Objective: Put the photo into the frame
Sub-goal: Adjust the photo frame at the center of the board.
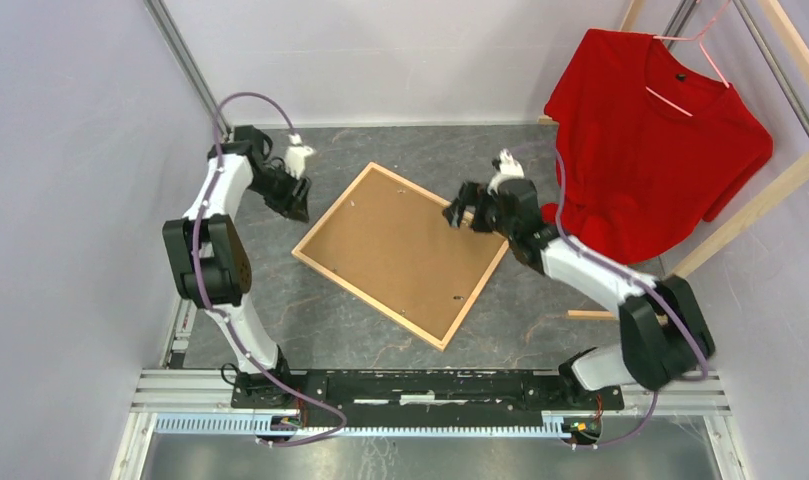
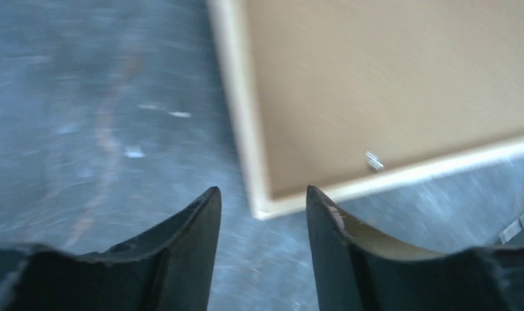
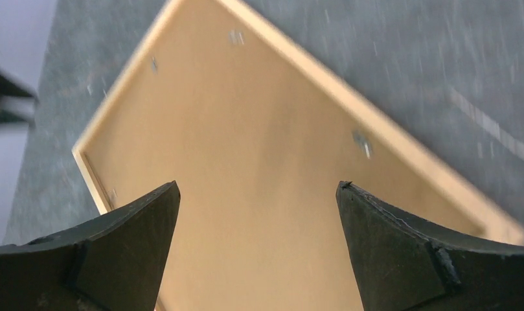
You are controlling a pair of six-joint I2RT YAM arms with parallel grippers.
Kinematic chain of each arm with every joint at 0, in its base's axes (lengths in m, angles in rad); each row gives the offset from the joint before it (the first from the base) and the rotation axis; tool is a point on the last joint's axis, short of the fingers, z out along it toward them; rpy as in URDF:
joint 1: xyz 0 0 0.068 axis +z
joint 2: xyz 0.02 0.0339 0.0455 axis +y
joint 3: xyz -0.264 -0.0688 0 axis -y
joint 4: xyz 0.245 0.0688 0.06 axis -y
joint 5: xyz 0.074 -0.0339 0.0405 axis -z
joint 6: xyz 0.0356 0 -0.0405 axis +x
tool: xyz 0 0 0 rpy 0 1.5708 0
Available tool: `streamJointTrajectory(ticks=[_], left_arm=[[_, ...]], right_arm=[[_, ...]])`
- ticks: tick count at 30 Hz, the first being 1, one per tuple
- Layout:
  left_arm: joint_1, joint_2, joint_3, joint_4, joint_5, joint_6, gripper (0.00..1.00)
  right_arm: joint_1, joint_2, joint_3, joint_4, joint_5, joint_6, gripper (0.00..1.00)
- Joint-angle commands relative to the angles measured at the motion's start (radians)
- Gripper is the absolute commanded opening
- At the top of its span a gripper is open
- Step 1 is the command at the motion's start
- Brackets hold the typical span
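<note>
The frame (image 1: 400, 252), light wood rails round a brown fibreboard back, lies flat and turned like a diamond in the middle of the table. The photo is not in view. My left gripper (image 1: 297, 208) is open and empty, just off the frame's left corner; in the left wrist view that corner (image 2: 262, 210) sits between my fingertips (image 2: 262, 193). My right gripper (image 1: 460, 216) is open and empty above the frame's right edge; in the right wrist view the fibreboard back (image 3: 246, 162) fills the space between my fingers (image 3: 257, 188).
A red T-shirt (image 1: 652, 140) hangs on a wooden-beam rack (image 1: 770, 190) at the back right. Small metal clips (image 3: 361, 142) dot the frame's back. Grey walls close in the dark stone-patterned table (image 1: 280, 290) on the left and back.
</note>
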Motion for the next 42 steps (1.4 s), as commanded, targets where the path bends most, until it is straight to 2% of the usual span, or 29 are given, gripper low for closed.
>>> streamJointTrajectory(ticks=[1,4,7,11,16,21,31,34,38,42], left_arm=[[0.092,0.142,0.156,0.226,-0.066,-0.242,0.55],[0.104,0.205,0.199,0.343,-0.132,-0.339,0.51],[0.100,0.247,0.194,0.388,-0.117,-0.380,0.51],[0.088,0.281,0.135,0.390,-0.066,-0.386,0.50],[0.070,0.257,0.000,0.390,-0.015,-0.346,0.45],[0.063,0.186,-0.127,0.356,0.043,-0.243,0.43],[0.056,0.077,-0.303,0.014,0.115,0.172,0.42],[0.052,0.036,-0.362,-0.053,0.116,0.260,0.43],[0.052,0.016,-0.400,-0.117,0.100,0.321,0.45],[0.103,0.011,-0.345,-0.084,0.088,0.279,0.47]], right_arm=[[0.021,-0.240,-0.288,-0.011,-0.029,0.095,0.98],[0.048,-0.434,-0.444,-0.058,-0.018,0.140,0.98],[0.053,-0.584,-0.572,-0.099,-0.030,0.179,0.98],[0.054,-0.677,-0.687,-0.087,-0.062,0.219,0.98],[0.052,-0.594,-0.691,-0.010,-0.072,0.206,0.98],[0.037,-0.415,-0.566,0.036,-0.067,0.124,0.98],[-0.019,-0.121,-0.275,0.015,-0.107,0.000,0.98],[-0.031,-0.081,-0.229,-0.021,-0.089,-0.018,0.98],[-0.047,-0.086,-0.191,-0.091,0.016,-0.044,0.98],[-0.056,-0.139,-0.138,-0.125,0.134,-0.068,0.98]])
